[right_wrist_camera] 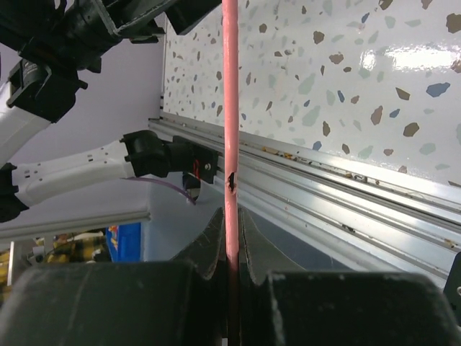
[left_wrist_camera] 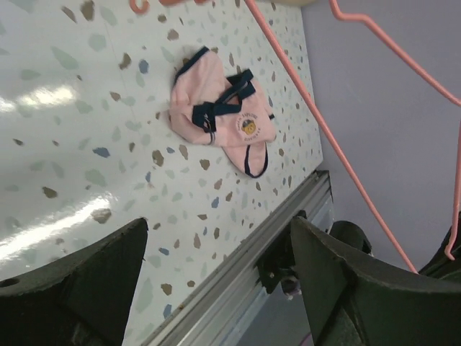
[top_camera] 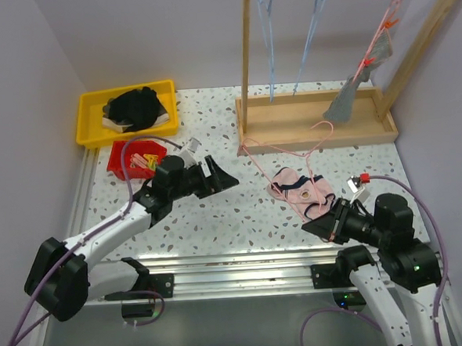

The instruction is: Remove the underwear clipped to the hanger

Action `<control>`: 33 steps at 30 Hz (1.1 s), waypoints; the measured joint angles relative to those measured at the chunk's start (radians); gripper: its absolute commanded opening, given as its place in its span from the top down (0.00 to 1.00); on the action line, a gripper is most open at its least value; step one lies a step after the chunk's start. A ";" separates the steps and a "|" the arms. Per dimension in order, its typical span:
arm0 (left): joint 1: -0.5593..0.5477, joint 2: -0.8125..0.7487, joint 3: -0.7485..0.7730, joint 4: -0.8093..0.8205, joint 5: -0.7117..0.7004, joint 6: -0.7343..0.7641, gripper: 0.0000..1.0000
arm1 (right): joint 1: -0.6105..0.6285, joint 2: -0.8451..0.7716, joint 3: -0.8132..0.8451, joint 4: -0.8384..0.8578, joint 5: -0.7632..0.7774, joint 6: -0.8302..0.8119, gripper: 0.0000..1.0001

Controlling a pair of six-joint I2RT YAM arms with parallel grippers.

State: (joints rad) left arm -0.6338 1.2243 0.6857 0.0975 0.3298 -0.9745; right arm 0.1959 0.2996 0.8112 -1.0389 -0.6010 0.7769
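The pale pink underwear (top_camera: 299, 191) with dark trim lies loose and flat on the speckled table, also seen in the left wrist view (left_wrist_camera: 220, 115). The grey underwear (top_camera: 344, 103) hangs by two red clips from the pink wire hanger (top_camera: 377, 37), which slants down from the upper right. My right gripper (top_camera: 311, 223) sits just below and right of the pink piece. It is shut on a pink hanger rod (right_wrist_camera: 230, 108), which is pinched between its fingers (right_wrist_camera: 212, 241). My left gripper (top_camera: 219, 177) is open and empty to the left of the pink underwear, its fingers (left_wrist_camera: 86, 281) spread wide.
A yellow tray (top_camera: 91, 134) at the back left holds a black clothing heap. A red bin (top_camera: 119, 166) of clips sits in front of it. A wooden rack (top_camera: 314, 129) with blue hangers (top_camera: 269, 45) stands at the back. A metal rail (top_camera: 244, 262) runs along the near edge.
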 measured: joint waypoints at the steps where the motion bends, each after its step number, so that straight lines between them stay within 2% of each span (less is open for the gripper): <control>1: 0.023 -0.029 -0.020 0.008 0.006 0.014 0.17 | 0.000 0.002 0.005 -0.003 -0.002 0.000 1.00; 7: 0.152 -0.119 -0.095 0.015 0.024 0.151 0.18 | 0.000 0.004 0.056 -0.064 -0.031 -0.008 1.00; 13: 0.153 -0.118 -0.101 0.049 0.098 0.320 0.21 | 0.000 0.004 0.113 -0.125 -0.095 -0.006 1.00; 17: 0.153 -0.118 -0.121 0.134 0.211 0.378 0.29 | 0.000 0.006 0.138 -0.150 -0.150 0.009 1.00; 22: 0.156 -0.154 -0.128 0.202 0.356 0.438 0.30 | 0.000 0.023 0.224 -0.240 -0.196 -0.012 1.00; 25: 0.168 -0.229 -0.126 0.158 0.402 0.504 0.30 | 0.000 0.027 0.272 -0.279 -0.222 -0.037 1.00; 33: 0.195 -0.490 -0.117 -0.090 0.452 0.640 0.30 | 0.000 0.027 0.376 -0.308 -0.291 -0.105 1.00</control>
State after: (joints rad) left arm -0.4385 0.7345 0.5682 0.0074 0.7822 -0.3347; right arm 0.1959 0.3271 1.1870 -1.3468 -0.8925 0.6720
